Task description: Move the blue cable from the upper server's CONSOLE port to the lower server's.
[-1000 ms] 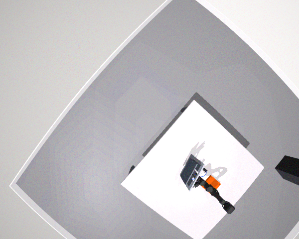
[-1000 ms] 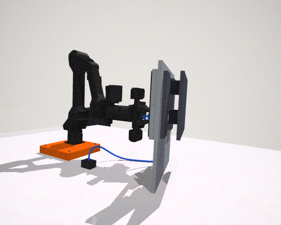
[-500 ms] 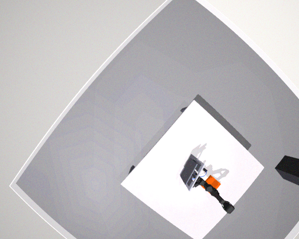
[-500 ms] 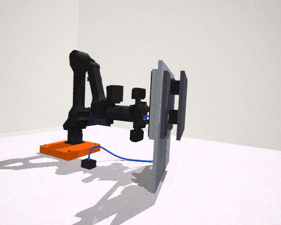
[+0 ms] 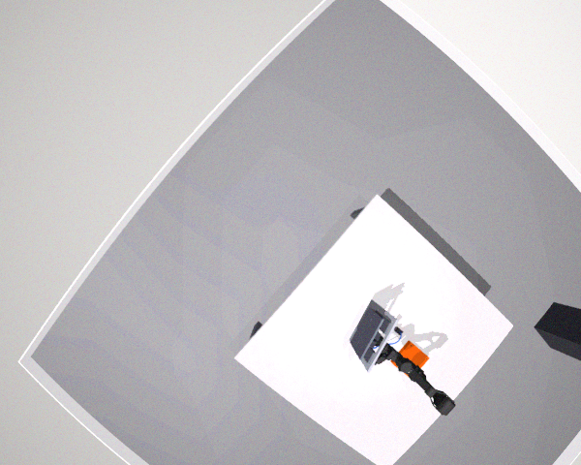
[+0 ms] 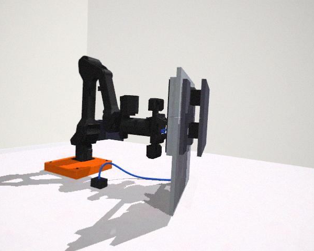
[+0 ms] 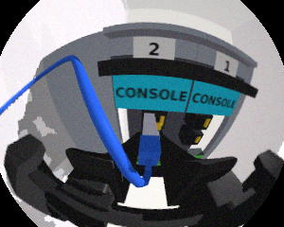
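Wrist view: we see a blue plug (image 7: 150,148) with a pale tab.
Cable: blue, sharply bent.
Tool (image 7: 150,135): we grip the plug.

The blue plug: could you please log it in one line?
hand: shut on blue plug | plug: before CONSOLE 2 | click: cannot tell

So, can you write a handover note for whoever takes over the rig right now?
End effector: shut on the blue cable's plug.
Plug: at the CONSOLE port of server 2, which looks like the lower server; whether it is fully in, I cannot tell.
Done: plug is out of server 1's CONSOLE port.
Left: confirm the click, pushing further if needed, then let go.
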Motion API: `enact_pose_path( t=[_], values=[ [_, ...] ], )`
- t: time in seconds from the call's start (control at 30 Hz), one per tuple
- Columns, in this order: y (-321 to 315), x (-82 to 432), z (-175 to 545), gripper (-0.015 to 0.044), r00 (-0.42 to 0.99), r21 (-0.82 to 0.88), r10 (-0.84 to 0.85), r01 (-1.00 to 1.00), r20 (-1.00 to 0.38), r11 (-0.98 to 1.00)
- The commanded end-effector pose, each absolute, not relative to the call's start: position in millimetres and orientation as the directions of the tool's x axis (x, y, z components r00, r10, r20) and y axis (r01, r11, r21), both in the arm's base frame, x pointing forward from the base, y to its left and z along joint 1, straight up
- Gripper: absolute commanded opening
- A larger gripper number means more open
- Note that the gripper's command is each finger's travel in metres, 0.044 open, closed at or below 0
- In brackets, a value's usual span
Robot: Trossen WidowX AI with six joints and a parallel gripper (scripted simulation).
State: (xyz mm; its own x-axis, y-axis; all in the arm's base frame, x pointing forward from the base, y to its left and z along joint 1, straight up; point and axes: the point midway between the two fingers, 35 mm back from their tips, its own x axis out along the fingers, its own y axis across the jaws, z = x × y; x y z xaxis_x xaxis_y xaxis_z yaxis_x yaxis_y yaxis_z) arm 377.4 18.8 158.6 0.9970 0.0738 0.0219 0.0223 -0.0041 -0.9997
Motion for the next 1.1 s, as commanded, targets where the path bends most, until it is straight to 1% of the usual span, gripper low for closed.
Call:
enact_pose_path(
  t=[0.0, 1.07],
  values=[
    [18.9, 379.1, 161.4, 0.0, 0.997, -0.999, 0.07, 0.032, 0.032, 0.0],
    [21.3, 387.1, 161.7, 0.0, 0.997, -0.999, 0.07, 0.035, 0.035, 0.001]
  ],
)
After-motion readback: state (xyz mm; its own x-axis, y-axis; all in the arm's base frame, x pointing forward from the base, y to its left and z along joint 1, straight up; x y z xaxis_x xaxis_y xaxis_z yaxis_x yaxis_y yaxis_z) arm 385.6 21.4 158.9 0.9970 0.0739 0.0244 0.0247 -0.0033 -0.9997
